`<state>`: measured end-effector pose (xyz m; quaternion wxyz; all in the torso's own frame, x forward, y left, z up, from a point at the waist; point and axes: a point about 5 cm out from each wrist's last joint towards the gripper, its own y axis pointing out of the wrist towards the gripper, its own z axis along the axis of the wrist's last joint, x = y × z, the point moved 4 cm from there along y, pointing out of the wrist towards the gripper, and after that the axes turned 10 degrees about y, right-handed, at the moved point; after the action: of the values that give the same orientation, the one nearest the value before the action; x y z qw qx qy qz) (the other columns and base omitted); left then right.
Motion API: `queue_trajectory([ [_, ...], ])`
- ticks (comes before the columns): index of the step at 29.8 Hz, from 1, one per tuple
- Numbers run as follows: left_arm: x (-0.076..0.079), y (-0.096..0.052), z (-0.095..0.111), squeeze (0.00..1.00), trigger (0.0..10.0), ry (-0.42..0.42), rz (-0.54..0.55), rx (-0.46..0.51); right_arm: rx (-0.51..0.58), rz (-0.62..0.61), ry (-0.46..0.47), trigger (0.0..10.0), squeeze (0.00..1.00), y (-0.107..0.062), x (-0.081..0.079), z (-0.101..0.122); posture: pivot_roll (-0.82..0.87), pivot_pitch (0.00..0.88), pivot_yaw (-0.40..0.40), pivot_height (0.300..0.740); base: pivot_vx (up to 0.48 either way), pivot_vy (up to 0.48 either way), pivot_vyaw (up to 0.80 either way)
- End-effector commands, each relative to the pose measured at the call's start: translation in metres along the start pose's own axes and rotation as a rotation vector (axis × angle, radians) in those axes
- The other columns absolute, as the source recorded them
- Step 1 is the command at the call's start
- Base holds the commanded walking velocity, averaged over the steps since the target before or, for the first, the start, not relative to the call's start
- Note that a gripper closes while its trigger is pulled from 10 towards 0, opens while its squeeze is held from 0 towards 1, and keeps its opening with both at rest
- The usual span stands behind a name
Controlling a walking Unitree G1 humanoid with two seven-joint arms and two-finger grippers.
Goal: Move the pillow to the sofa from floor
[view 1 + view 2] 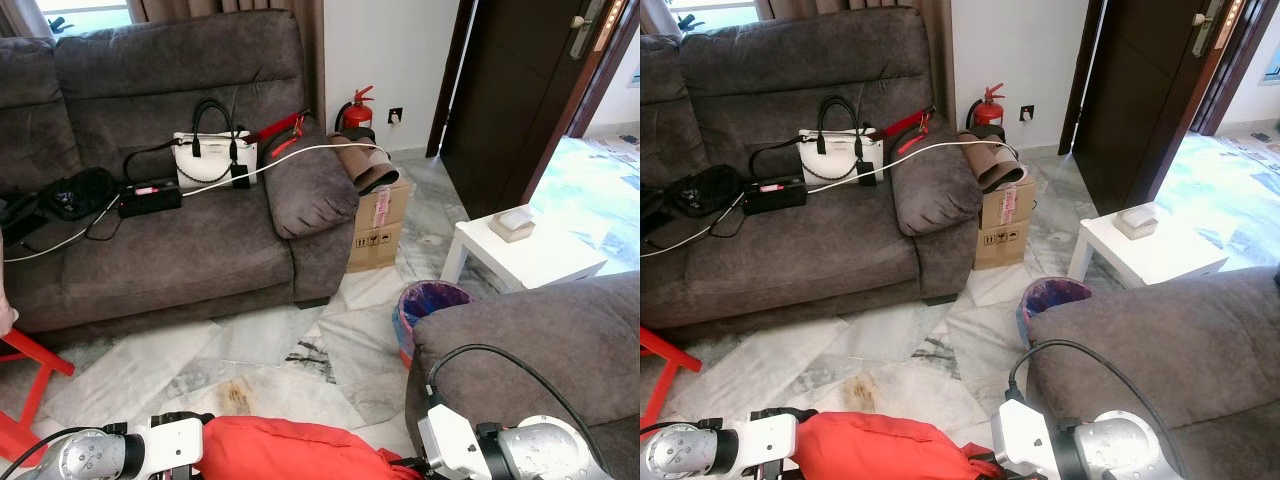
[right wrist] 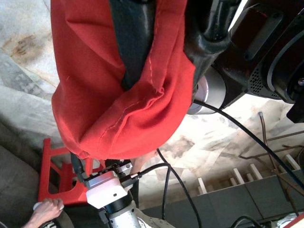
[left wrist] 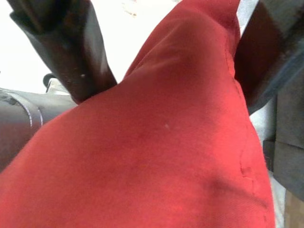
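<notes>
1. The pillow (image 1: 285,448) hangs low before the robot, between the left gripper (image 3: 156,61) at its left end and the right gripper (image 2: 161,57) at its right end, both clamped on its cloth, above the floor (image 1: 250,350).
2. The sofa (image 1: 150,250) stands ahead, against the back wall.
3. On its seat, near the right armrest (image 1: 312,190), a handbag (image 1: 213,152) leans against the backrest; a power adapter (image 1: 150,197) lies left of it.
4. A cable (image 1: 300,155) runs over the armrest.
5. Cardboard boxes (image 1: 378,225) stand right of the armrest; a fire extinguisher (image 1: 355,110) stands behind them.
6. A small table (image 1: 520,255) stands right, a bin (image 1: 425,305) before it, beside a second sofa (image 1: 540,340).
</notes>
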<state>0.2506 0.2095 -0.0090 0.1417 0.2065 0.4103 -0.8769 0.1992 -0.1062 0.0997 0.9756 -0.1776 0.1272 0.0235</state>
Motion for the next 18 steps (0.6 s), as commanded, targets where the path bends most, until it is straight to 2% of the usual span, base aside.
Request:
queue_trajectory([
  [1,0.0,0.001,0.002,0.0,0.0,-0.013,-0.001,0.02,0.083,0.043,-0.097,10.0,0.0,0.002,-0.009,0.026,0.0,0.063,0.049,0.74,0.0,0.0,0.0],
  [12,0.013,0.003,0.005,0.0,0.0,-0.009,-0.079,0.04,0.082,0.04,-0.089,10.0,0.0,0.004,-0.01,0.025,0.0,0.071,0.051,0.74,0.0,0.0,0.0],
  [18,0.012,0.004,0.006,0.0,0.0,-0.003,-0.082,0.035,0.089,0.039,-0.086,10.0,0.0,0.006,-0.011,0.025,0.0,0.073,0.057,0.74,0.0,0.0,0.0],
])
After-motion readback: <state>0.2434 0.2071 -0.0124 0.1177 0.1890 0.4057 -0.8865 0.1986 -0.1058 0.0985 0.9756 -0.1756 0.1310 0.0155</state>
